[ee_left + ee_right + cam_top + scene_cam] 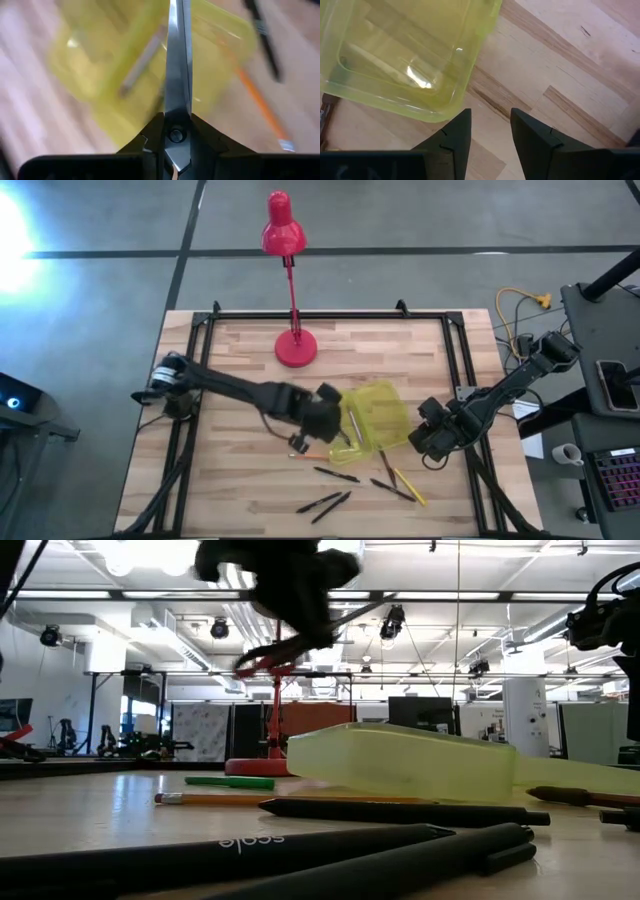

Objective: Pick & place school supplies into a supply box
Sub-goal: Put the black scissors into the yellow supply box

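Early in the job, by the look of it. Left pincer [325, 412] up off the desk [230, 360], at the near-left edge of the supply box [376, 418], clenched on the scissors [178, 75], blades together and aimed down at the box's open tray in the left wrist view. Scissors, then, on the way in but not yet released. Inside the box, 1 slim grey item [142, 65] lying on the tray floor, type impossible to tell. Box itself open near mid-desk, lid hinged out to one side, just in front of the red desk lamp [290, 290]. Right pincer [432, 438] parked low at the box's right edge, fingers parted and grasping nothing, box corner [410, 55] just ahead of them. Plenty left outside: an orange pencil [312, 454] beside the box's left corner, a green marker [229, 782] behind it in the low view, a yellow pencil [409, 486] to the front right, and at least 4 black pens [336, 475] scattered along the front of the desk. Judged from that: 1 piece possibly stowed, 1 in transit, most of the picking to come.
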`<state>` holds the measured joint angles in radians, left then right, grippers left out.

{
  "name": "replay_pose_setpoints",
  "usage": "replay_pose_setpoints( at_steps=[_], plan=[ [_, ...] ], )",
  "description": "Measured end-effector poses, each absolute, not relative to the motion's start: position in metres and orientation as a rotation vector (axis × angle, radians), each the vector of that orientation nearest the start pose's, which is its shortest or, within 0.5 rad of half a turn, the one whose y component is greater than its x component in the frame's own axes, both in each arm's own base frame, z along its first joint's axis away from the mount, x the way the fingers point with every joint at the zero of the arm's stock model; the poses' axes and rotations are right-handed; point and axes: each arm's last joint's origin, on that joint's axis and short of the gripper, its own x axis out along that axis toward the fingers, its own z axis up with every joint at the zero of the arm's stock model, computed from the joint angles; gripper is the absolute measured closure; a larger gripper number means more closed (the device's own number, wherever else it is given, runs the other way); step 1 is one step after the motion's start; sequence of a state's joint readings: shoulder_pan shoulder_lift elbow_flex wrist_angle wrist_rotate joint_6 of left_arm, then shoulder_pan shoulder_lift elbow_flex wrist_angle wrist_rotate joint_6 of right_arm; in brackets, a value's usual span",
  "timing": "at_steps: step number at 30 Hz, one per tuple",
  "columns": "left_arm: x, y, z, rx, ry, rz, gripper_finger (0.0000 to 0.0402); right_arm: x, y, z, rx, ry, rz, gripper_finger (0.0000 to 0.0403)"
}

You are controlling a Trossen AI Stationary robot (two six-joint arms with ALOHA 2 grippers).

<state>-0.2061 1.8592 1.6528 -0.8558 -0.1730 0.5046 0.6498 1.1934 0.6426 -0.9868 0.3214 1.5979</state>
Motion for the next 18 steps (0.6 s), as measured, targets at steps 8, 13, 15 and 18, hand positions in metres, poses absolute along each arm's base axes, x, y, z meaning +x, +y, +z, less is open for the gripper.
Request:
replay_pose_setpoints(
  at_steps=[8, 13, 15, 18],
  plan=[
    [0.440, -0.067, 0.281, 0.681, 0.940, -0.391, 0.0358, 0.137, 0.092, 0.175, 0.664, 1.113, -0.831, 0.0275],
    [0.464, -0.071, 0.254, 0.723, 0.967, -0.444, 0.0359, 0.136, 0.092, 0.174, 0.676, 1.107, -0.844, 0.0275],
    [0.468, -0.072, 0.244, 0.714, 0.985, -0.468, 0.0358, 0.136, 0.092, 0.174, 0.678, 1.106, -0.845, 0.0275],
    [0.466, -0.069, 0.232, 0.698, 1.017, -0.491, 0.0358, 0.136, 0.092, 0.174, 0.679, 1.110, -0.845, 0.0275]
  ],
)
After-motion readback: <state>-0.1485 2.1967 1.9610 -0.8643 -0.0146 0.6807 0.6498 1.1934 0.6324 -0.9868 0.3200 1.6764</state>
